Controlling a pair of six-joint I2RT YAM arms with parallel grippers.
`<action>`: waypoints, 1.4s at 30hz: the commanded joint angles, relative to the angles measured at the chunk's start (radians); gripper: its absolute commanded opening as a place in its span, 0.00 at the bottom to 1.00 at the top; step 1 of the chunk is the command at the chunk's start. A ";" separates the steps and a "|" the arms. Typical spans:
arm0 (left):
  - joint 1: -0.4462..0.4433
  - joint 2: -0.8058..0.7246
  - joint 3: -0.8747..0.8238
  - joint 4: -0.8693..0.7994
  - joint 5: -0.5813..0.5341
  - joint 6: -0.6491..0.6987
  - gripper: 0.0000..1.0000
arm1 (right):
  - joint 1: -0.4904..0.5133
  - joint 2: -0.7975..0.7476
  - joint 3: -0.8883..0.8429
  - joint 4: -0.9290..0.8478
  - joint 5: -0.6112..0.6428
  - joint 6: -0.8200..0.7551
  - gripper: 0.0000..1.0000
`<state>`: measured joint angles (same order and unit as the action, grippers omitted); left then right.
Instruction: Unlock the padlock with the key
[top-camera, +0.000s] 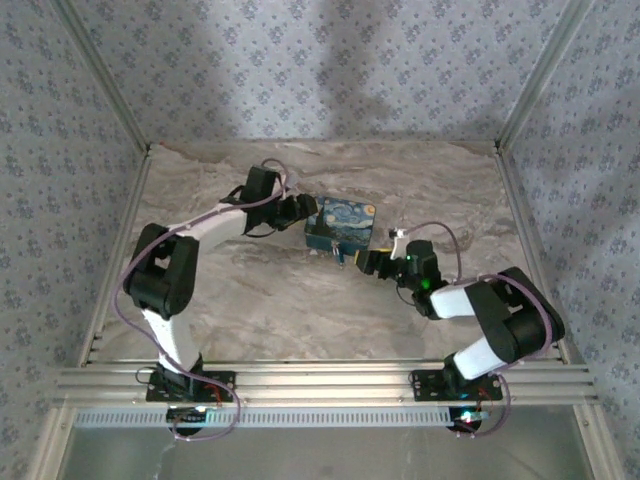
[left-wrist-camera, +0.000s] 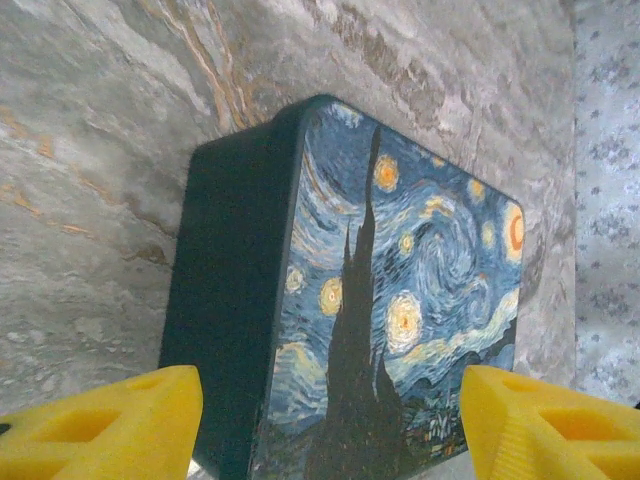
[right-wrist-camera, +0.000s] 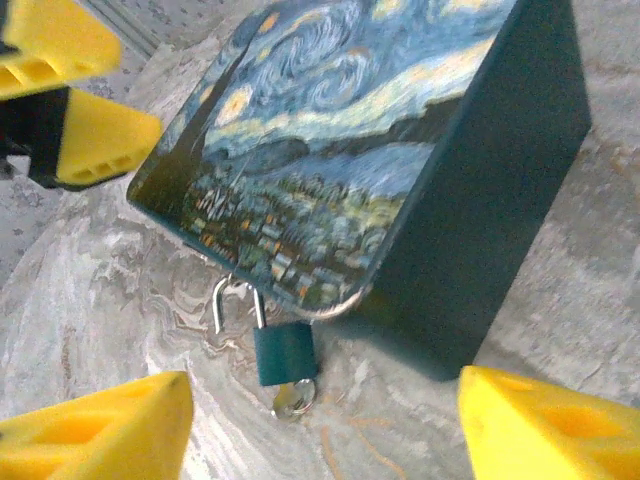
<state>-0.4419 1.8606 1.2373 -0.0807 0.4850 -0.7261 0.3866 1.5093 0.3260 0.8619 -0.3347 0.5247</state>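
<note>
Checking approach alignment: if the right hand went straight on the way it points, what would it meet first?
Probably the padlock by the box, just ahead of the right hand; the box itself lies behind it. Depth is unclear.

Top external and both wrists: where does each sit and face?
Top external: above, behind the bases, looking down at the table; left gripper and right gripper show.
Left wrist: on the left arm, facing the box between its yellow fingers.
Right wrist: on the right arm, facing the padlock at the box's edge, own fingers below.
Both wrist views share the box's lid.
</note>
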 joint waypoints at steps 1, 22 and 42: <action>-0.013 0.047 0.038 -0.045 0.070 0.039 0.66 | -0.027 -0.014 0.053 -0.091 -0.062 0.026 0.77; -0.080 -0.049 -0.174 0.002 -0.009 -0.017 0.46 | -0.091 0.261 0.469 -0.307 -0.291 -0.039 0.79; -0.065 -0.249 -0.133 -0.041 -0.038 0.019 0.56 | -0.096 -0.018 0.267 -0.406 -0.324 -0.077 0.82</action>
<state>-0.5087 1.6127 1.0519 -0.1009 0.4046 -0.7353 0.2405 1.4872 0.6224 0.4801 -0.5941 0.4522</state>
